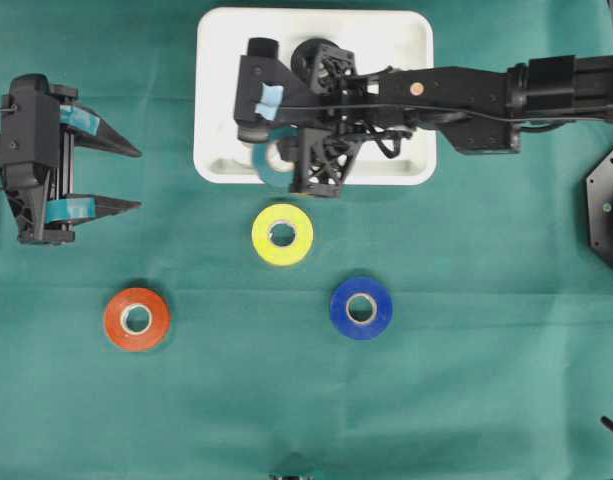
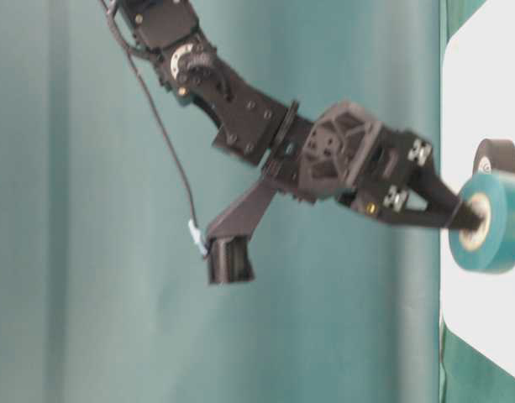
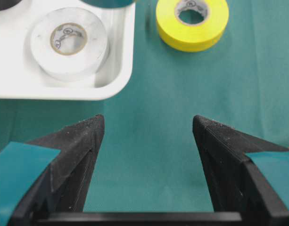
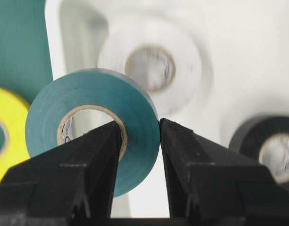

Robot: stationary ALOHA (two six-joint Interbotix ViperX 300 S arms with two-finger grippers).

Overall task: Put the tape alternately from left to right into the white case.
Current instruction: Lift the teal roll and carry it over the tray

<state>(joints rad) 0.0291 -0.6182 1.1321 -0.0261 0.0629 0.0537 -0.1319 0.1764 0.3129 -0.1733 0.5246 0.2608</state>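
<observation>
overhead, we see our right arm stretched across the white case (image 1: 214,60), its right gripper (image 4: 139,136) clamped on the wall of the teal roll (image 4: 92,127), one finger through the pale core, holding it roughly flat over the case's near rim. our left gripper (image 3: 148,141) hangs at the left with its jaws wide apart, holding nothing. white roll (image 3: 69,41) and black roll (image 4: 269,150) lie in the case; yellow roll (image 1: 282,234), blue roll (image 1: 361,308) and red roll (image 1: 137,318) lie flat on the green cloth (image 1: 466,380).

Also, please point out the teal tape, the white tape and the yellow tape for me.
teal tape (image 4: 135,108): right wrist view, on its upper band.
white tape (image 3: 90,35): left wrist view, on its flat top face.
yellow tape (image 1: 299,243): overhead view, on its flat yellow face.
</observation>
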